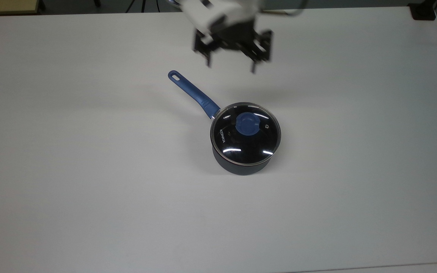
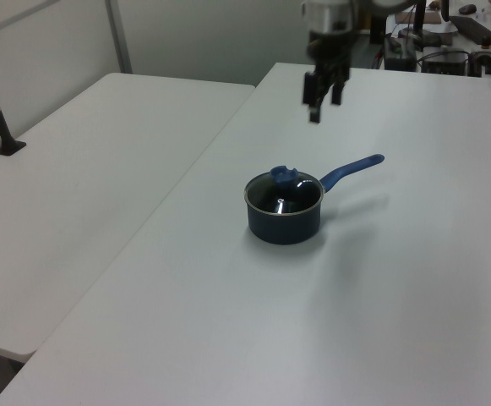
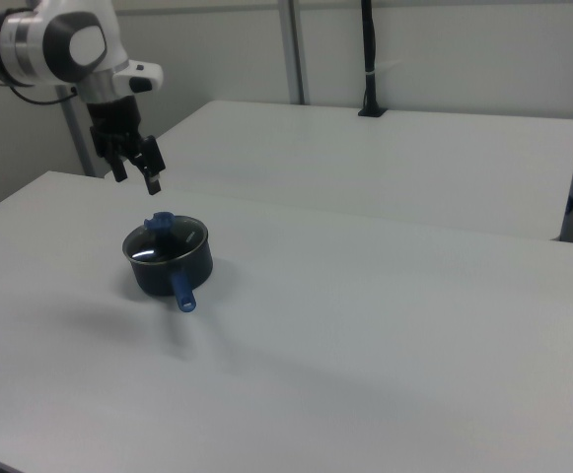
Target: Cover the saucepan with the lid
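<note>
A white table spreads beneath the tool; a second table stands well beside it.

Gripper hangs in the air, fingers pointing down, spread wide apart, nothing between them; one fingertip toward the top view's left, the other toward the top view's right. In the left view gripper sits below the white wrist, fingers vertical. In the right view gripper tilts slightly, black fingers apart, under the white forearm that reaches in from the right view's left edge
</note>
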